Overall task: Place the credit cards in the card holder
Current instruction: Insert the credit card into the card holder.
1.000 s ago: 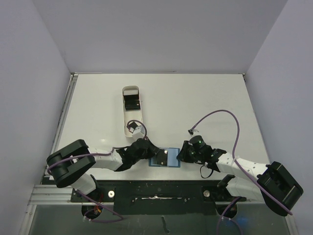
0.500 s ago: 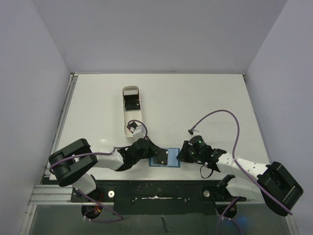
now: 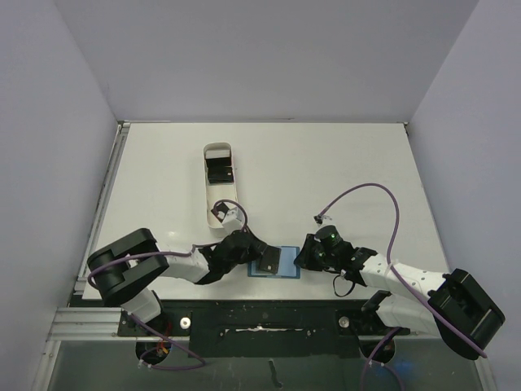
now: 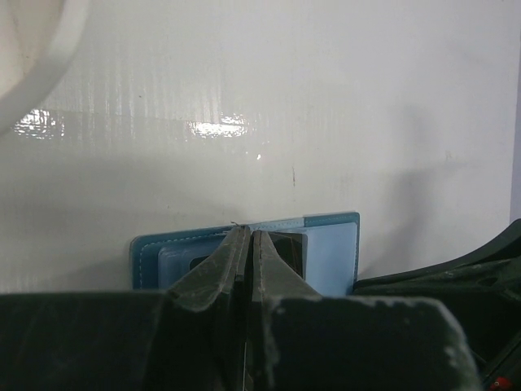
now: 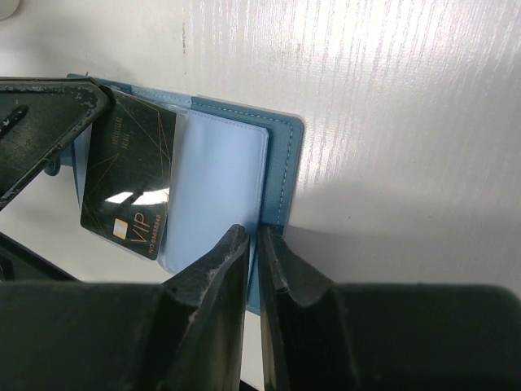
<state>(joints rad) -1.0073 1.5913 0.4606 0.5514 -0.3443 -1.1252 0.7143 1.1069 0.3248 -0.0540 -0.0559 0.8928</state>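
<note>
my left gripper [image 4: 248, 238] is clamped fully together on a black credit card [image 5: 130, 183]. it grips the card by one corner and holds it skewed over the left panel of the open card holder [image 5: 281, 155], not yet in a pocket. my right gripper [image 5: 254, 238] is nearly closed, nipping the holder's right-hand edge to pin it to the table [image 3: 342, 163]. the other credit cards [image 3: 220, 171] sit in the long white tray [image 3: 205, 191], well beyond the holder. my worry from here is that the card sits crooked to the holder's clear sleeve, so if i push it will likely ride over the sleeve or jam a corner. a corner-only pinch could also let the card pivot or slip out. and if the right pinch is shallow, the push may drag the holder free of it.
</note>
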